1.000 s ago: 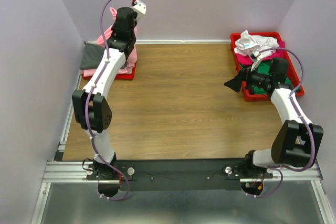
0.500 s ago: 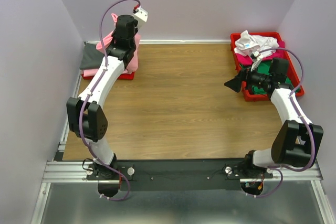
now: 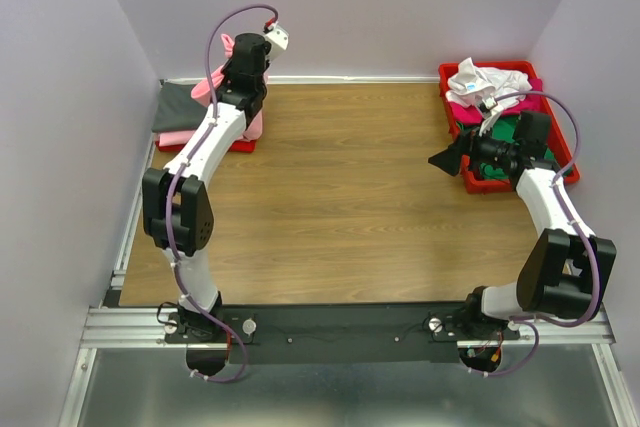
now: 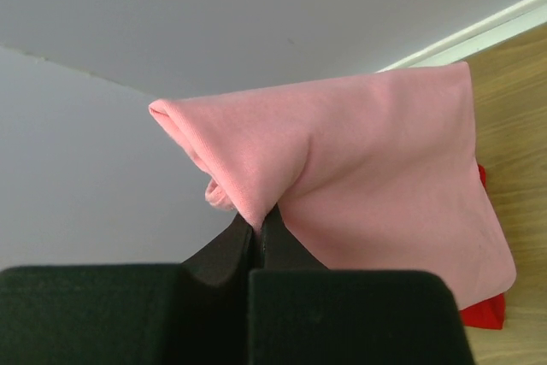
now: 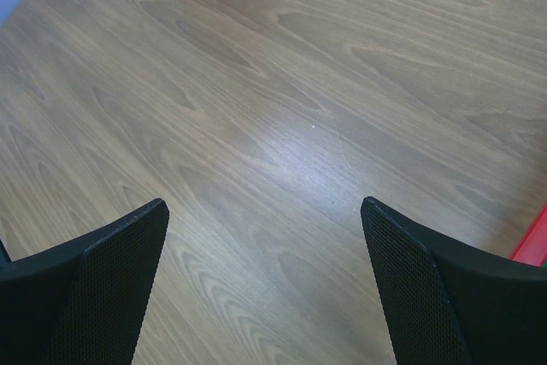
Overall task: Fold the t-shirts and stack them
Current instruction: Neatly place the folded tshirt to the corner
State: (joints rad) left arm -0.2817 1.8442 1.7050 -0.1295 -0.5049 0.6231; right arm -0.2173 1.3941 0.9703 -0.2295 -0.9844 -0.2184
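My left gripper [image 4: 258, 226] has its jaws closed tight on a fold of the light pink t-shirt [image 4: 376, 168]. It holds the cloth up at the table's far left corner, over the left red tray [image 3: 240, 144], where a dark grey t-shirt [image 3: 178, 107] lies. My right gripper [image 5: 263, 211] hangs with jaws spread wide above the bare wooden table [image 5: 282, 83], just beside the right red tray [image 3: 480, 184] of crumpled t-shirts [image 3: 482, 81].

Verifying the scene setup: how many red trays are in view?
2. The left tray is far-left, mostly covered by stacked shirts; the right tray is far-right, holding crumpled shirts. None looks hidden.
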